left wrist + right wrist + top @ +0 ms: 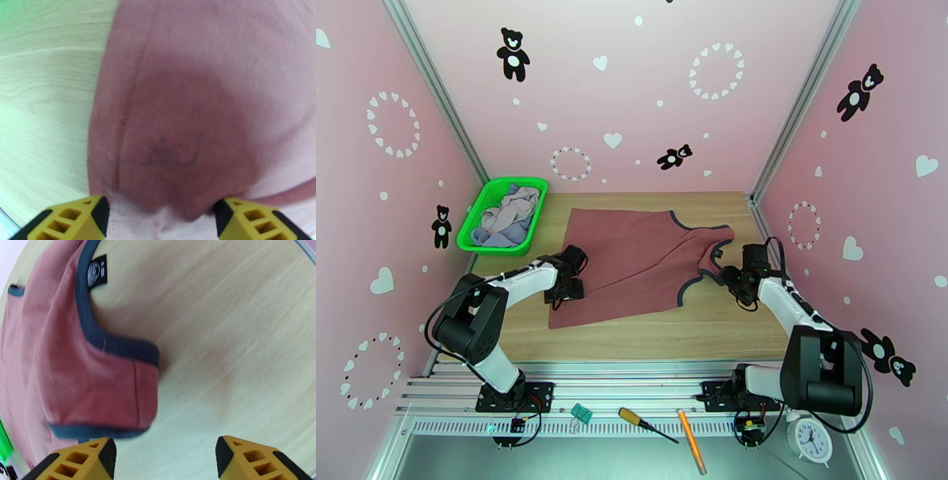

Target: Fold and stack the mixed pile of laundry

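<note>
Rust-red top (632, 253) lies flat mid-frame for folding; left gripper (162, 221) at its hem, right gripper (166, 461) by the strap (118, 346), both wide apart, probably gripping nothing. Other garments (509, 217) wait upper left in basket (494, 249).

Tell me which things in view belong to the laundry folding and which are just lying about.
Job: rust-red top spread on the table; grey-lilac shirt and blue-grey piece in the green basket.
Lying about: screwdriver, orange stick, alarm clock, green clips.
</note>
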Action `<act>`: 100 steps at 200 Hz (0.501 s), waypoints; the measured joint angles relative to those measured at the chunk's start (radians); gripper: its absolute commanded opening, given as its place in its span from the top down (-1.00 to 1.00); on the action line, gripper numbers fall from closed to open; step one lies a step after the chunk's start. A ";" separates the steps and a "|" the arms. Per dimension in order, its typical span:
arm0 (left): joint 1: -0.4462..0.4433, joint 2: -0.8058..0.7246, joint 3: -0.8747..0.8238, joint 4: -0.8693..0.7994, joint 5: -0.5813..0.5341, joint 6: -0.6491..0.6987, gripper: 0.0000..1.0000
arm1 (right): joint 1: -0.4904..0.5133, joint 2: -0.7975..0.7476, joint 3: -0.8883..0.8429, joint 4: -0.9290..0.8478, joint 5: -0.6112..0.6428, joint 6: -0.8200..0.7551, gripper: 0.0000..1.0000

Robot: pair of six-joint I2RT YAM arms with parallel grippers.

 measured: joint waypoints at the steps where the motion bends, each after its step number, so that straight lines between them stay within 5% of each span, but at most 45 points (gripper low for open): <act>1: 0.000 -0.001 -0.001 0.000 0.000 0.000 -0.52 | 0.000 0.003 0.002 0.002 0.000 0.001 -0.40; 28: 0.000 -0.010 -0.014 0.008 -0.010 0.000 -0.52 | 0.000 0.077 0.043 0.044 -0.003 0.013 -0.29; 63: 0.000 -0.010 -0.014 0.008 -0.010 0.000 -0.52 | 0.000 0.175 0.064 0.107 -0.027 0.019 0.10; 79: 0.000 -0.010 -0.012 0.006 -0.010 0.000 -0.52 | 0.002 0.201 0.063 0.116 -0.035 0.029 0.39; 94: 0.000 -0.008 -0.008 0.000 -0.018 0.000 -0.52 | 0.004 0.208 0.061 0.122 -0.035 0.034 1.00; 100: 0.000 -0.006 -0.005 -0.003 -0.019 0.000 -0.52 | 0.005 0.208 0.060 0.121 -0.032 0.033 1.00</act>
